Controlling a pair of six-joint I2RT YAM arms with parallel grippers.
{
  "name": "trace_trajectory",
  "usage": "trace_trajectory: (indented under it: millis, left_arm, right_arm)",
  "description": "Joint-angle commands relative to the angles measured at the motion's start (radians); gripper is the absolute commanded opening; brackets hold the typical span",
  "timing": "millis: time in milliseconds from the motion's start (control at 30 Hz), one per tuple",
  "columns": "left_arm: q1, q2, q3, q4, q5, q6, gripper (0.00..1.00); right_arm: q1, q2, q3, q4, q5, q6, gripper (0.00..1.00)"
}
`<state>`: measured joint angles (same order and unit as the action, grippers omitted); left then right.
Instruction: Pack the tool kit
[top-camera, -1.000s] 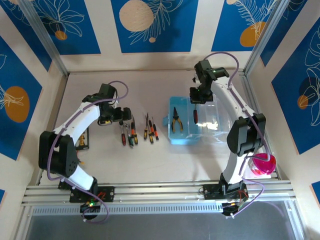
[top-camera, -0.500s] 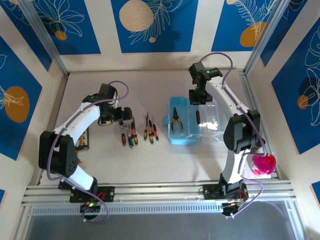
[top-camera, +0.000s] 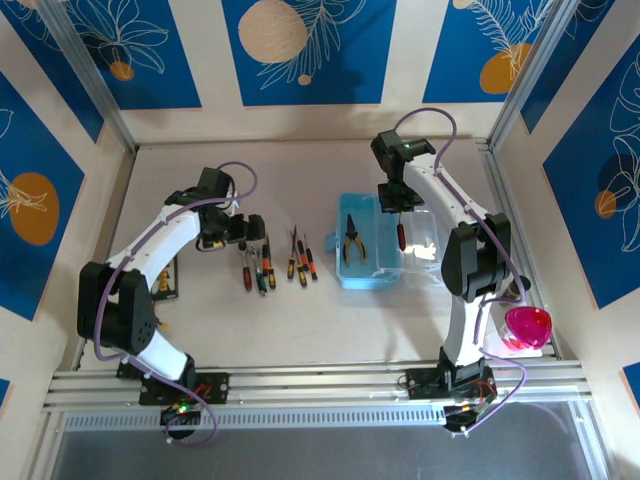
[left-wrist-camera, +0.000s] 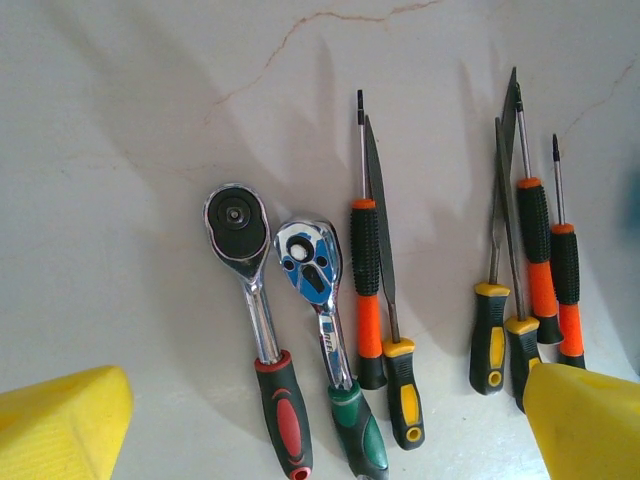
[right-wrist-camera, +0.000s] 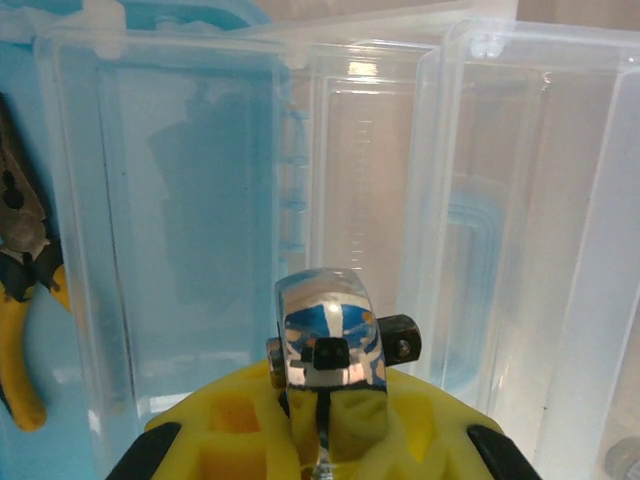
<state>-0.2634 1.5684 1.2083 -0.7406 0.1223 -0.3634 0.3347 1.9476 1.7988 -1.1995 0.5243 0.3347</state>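
The tool kit's light-blue case (top-camera: 352, 272) lies open at centre right, its clear lid (top-camera: 428, 240) folded out to the right. Yellow-handled pliers (top-camera: 351, 240) rest in the base. My right gripper (top-camera: 398, 203) hangs over the case, shut on a ratchet wrench (top-camera: 400, 236) whose red handle points down; its chrome head (right-wrist-camera: 328, 330) sticks out of the yellow pads (right-wrist-camera: 240, 425). My left gripper (left-wrist-camera: 325, 392) stands open above the loose tools on the table: a red-handled ratchet (left-wrist-camera: 258, 340), a green-handled ratchet (left-wrist-camera: 330, 350) and several screwdrivers and files (left-wrist-camera: 520, 280).
A pink cup (top-camera: 527, 327) stands at the near right by the right arm's base. A small black item (top-camera: 165, 284) lies at the left behind the left arm. Aluminium rails (top-camera: 320, 385) run along the near edge.
My right gripper has shifted a little right and down over the case, carrying the ratchet with it. The left arm has not moved.
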Motion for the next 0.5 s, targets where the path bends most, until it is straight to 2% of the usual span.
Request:
trace_trajectory:
  millis: [0, 267, 467]
  left_arm:
    - [0.009, 0.014, 0.003, 0.005, 0.018, 0.017, 1.0]
    - [0.009, 0.015, 0.009, -0.001, 0.02, 0.021, 1.0]
    - [0.009, 0.001, -0.001, -0.003, 0.014, 0.02, 1.0]
  right_arm:
    - [0.009, 0.026, 0.012, -0.026, 0.049, 0.016, 0.0]
    - [0.008, 0.04, 0.014, -0.006, 0.031, 0.013, 0.0]
    - [0.004, 0.05, 0.019, -0.015, 0.065, 0.023, 0.0]
